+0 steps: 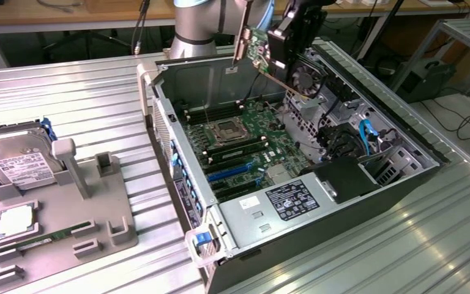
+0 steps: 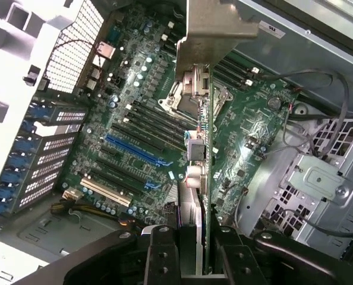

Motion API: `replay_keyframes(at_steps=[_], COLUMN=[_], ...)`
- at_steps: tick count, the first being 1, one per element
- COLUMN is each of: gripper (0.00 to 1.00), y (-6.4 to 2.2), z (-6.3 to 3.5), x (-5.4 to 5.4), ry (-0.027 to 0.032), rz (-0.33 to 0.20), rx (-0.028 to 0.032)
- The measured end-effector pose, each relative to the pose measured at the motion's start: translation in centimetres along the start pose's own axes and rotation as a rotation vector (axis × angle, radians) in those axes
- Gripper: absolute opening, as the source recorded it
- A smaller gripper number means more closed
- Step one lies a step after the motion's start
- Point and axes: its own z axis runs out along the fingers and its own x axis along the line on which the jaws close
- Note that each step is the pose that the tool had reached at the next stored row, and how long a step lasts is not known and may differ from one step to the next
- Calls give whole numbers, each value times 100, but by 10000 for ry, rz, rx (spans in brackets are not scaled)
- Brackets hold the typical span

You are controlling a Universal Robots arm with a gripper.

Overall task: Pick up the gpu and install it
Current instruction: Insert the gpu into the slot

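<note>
Above the open grey metal computer case, my tool pinches the thin, flat gpu card across its faces; light, stiff, fragile, I judge, best held off its fan.

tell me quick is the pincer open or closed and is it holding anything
Pincer: closed on the gpu, a thin flat circuit card with a pale metal end bracket, held over the open dark metal computer case.

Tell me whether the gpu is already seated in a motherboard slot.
No, the gripper holds the gpu in the air above the open computer case.
</note>
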Motion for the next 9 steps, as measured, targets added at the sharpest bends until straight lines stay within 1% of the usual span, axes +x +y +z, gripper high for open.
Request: replay_keyframes(at_steps=[9], gripper=[28], y=[0], z=[0], x=[0], ry=[-25], rz=[-591], rx=[-4])
